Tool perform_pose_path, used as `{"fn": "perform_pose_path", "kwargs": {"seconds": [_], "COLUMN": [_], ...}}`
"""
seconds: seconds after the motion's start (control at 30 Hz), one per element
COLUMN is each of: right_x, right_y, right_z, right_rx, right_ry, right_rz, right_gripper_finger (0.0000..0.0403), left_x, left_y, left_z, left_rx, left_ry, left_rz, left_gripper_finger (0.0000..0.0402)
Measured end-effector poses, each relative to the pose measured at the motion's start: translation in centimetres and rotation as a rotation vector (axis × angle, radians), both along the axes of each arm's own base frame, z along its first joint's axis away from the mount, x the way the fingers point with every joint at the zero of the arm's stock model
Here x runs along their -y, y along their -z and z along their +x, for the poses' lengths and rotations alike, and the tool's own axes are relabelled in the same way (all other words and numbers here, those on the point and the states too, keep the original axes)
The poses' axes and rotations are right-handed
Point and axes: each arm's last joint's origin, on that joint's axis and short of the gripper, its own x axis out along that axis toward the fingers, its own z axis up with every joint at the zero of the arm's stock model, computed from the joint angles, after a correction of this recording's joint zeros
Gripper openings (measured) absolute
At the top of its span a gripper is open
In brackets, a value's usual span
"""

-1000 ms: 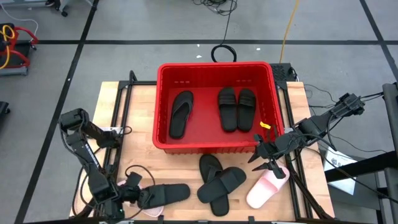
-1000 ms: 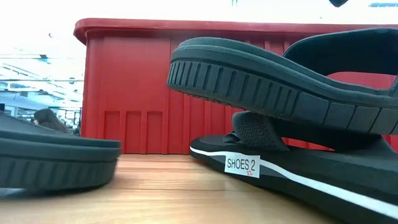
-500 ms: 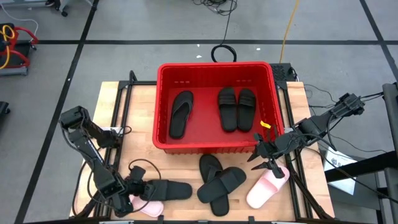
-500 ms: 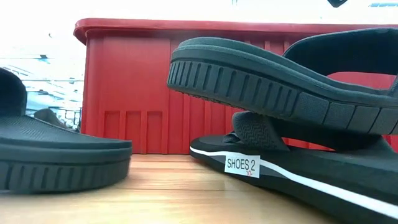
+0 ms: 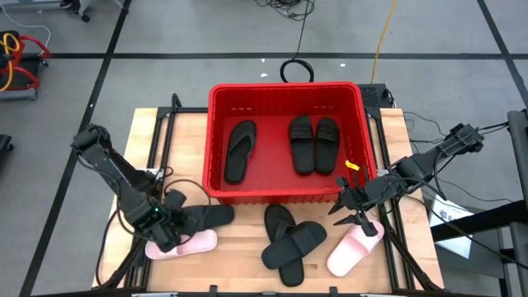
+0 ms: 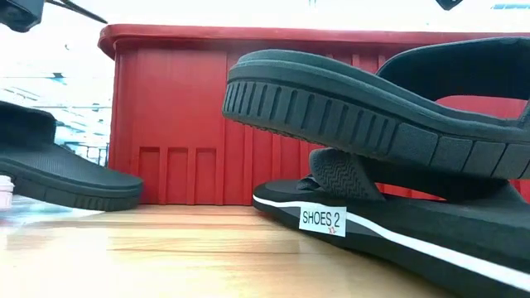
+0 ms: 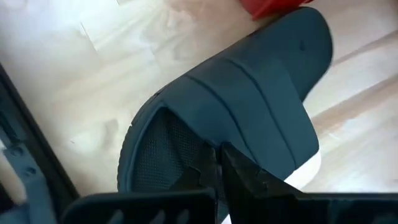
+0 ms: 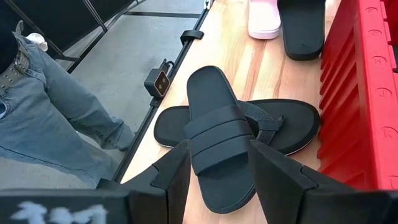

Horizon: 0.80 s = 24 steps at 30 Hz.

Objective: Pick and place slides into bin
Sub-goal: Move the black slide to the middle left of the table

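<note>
The red bin (image 5: 216, 186) holds a black thong slide (image 5: 239, 151) and two black wide-strap slides (image 5: 313, 144). My left gripper (image 5: 171, 224) is shut on a black wide-strap slide (image 5: 205, 217) in front of the bin's near left corner, above a pale pink slide (image 5: 183, 245) that lies flat on the table. Another black wide-strap slide (image 5: 295, 246) lies across a black thong slide (image 5: 276, 219) near the front. My right gripper (image 5: 356, 217) hangs open over a second pink slide (image 5: 350, 252). My left gripper pinches the toe-side edge of the wide strap (image 7: 208, 148) between its two shut fingers, which come steeply from above. The slide (image 6: 70, 170) hangs tilted off the fingers, lifted off the pink slide; whether its low end clears the table I cannot tell.
A person in jeans (image 8: 56, 106) stands beside the table's near edge. Black frame rails (image 5: 157, 148) run along both table sides. Cables (image 5: 177, 194) trail near the left arm. Bare wood (image 5: 169, 136) lies left of the bin.
My left gripper has taken hold of the black slide at the near left, then risen and gone toward the bin, tipping more steeply downward. The slide has come up off the pink slide and swung toward the bin's near wall, leaving the pink one uncovered.
</note>
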Motion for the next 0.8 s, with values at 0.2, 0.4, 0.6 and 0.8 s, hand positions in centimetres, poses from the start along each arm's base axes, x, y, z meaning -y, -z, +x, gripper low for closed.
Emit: {"fn": "perform_pose_path", "kwargs": {"seconds": [0.2,0.4,0.6,0.8], "right_x": [0.0,0.0,0.0,0.0], "right_y": [0.0,0.0,0.0,0.0], "right_z": [0.0,0.0,0.0,0.0], "right_rx": [0.000,0.000,0.000,0.000], "right_ry": [0.000,0.000,0.000,-0.001], "right_rz": [0.000,0.000,0.000,0.001], "right_gripper_finger": [0.0150,0.0150,0.0150,0.0150], "left_x": [-1.0,-1.3,-1.3,-1.2], "left_y": [0.0,0.0,0.0,0.0], "left_z": [0.9,1.3,1.3,1.3], "left_rx": [-0.038,-0.045,-0.053,-0.055], "left_ry": [0.026,0.019,0.057,0.058], "left_rz": [-0.005,-0.011,-0.010,-0.018], "left_gripper_finger": [0.0011,0.0032,0.0059,0.0106]}}
